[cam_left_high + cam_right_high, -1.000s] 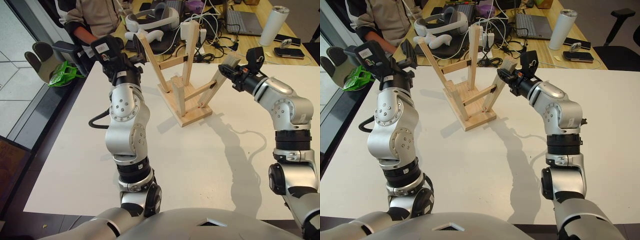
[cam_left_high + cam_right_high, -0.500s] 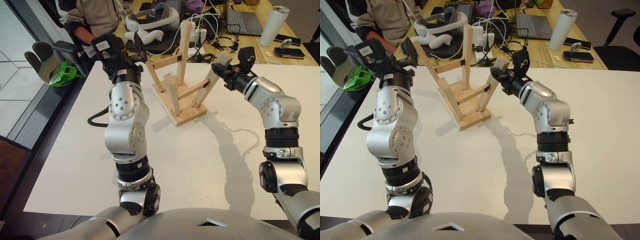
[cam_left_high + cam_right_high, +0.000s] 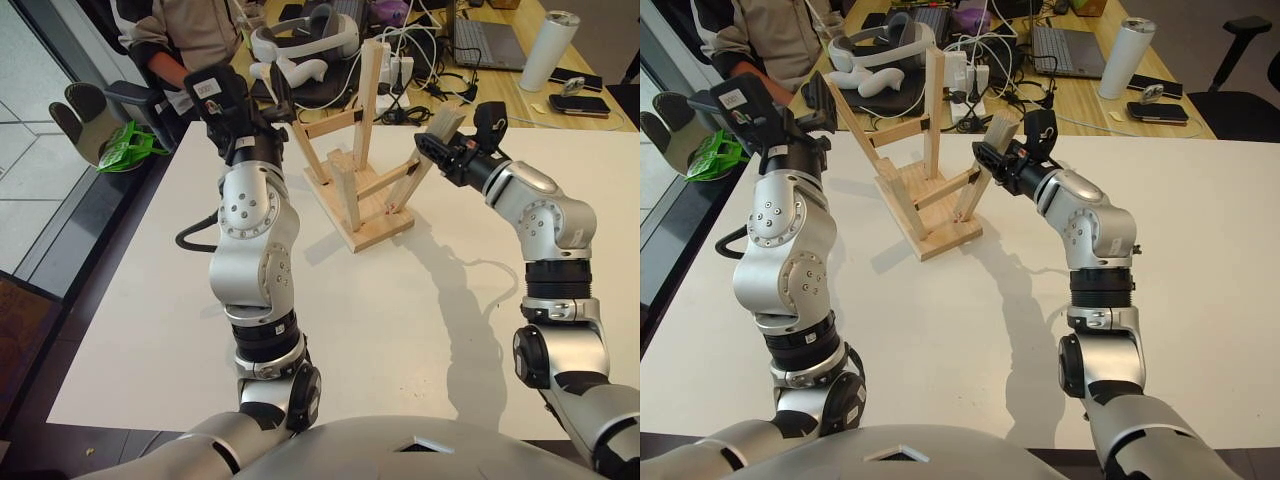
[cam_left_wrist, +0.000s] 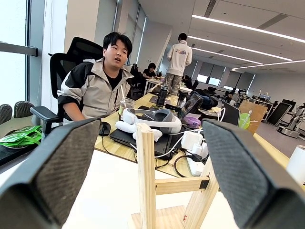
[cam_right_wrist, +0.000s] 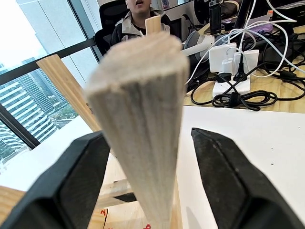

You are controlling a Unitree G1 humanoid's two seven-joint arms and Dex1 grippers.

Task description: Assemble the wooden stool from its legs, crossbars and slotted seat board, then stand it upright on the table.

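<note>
The wooden stool (image 3: 362, 160) stands upside down on the white table (image 3: 400, 330), its seat board (image 3: 378, 228) flat on the surface and its legs pointing up, joined by crossbars. My left gripper (image 4: 151, 126) is open at the far left of the stool, its wide-spread fingers (image 4: 57, 171) level with the top of the left leg (image 3: 300, 120) and apart from it. My right gripper (image 3: 452, 152) is open around the top of the slanted right leg (image 5: 143, 119), with one finger (image 5: 224, 181) on each side.
Beyond the table's far edge a desk holds a white headset (image 3: 305, 40), a power strip with cables (image 3: 400, 70), a laptop (image 3: 485, 45), a tumbler (image 3: 547, 48) and a phone (image 3: 580, 103). A person sits at the far left. The near half of the table is bare.
The stool has shifted a little left and turned slightly, with the right gripper following its slanted leg. The left gripper has barely moved.
</note>
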